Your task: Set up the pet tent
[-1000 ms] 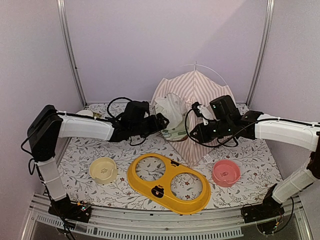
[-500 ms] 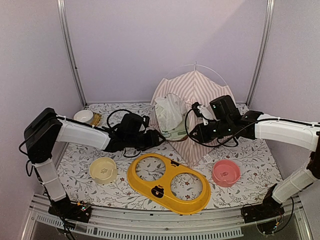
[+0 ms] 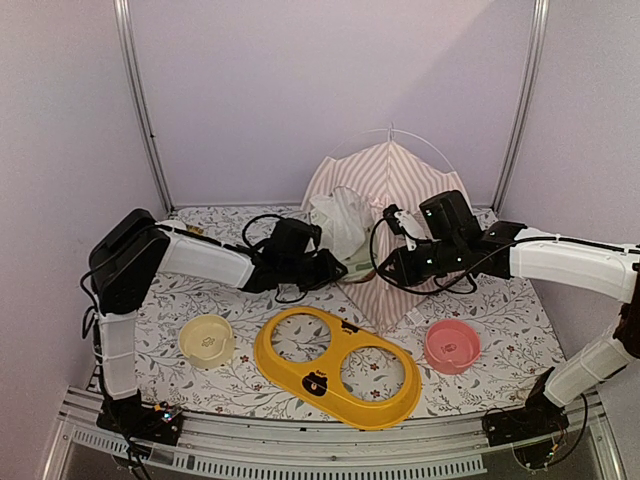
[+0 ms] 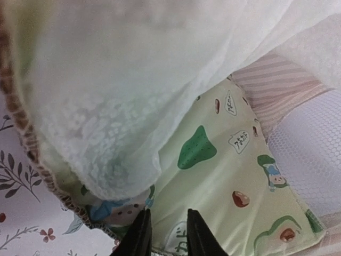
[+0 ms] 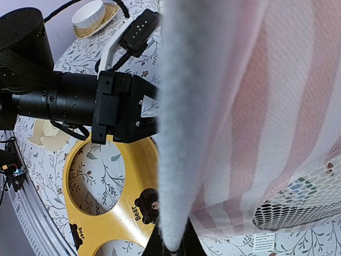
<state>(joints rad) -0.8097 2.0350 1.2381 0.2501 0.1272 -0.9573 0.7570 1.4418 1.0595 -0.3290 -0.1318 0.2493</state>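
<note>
Back at the tent (image 3: 400,185) and its lacy curtain, left gripper (image 4: 166,234) has narrowed, grip unclear; right gripper (image 3: 385,268) pinches striped cloth.

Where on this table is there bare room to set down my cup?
Bare table lies right of the pink bowl and left of the cream bowl. It is crowded before the pet tent, where the left arm and right arm meet, and around the yellow bowl stand.
</note>
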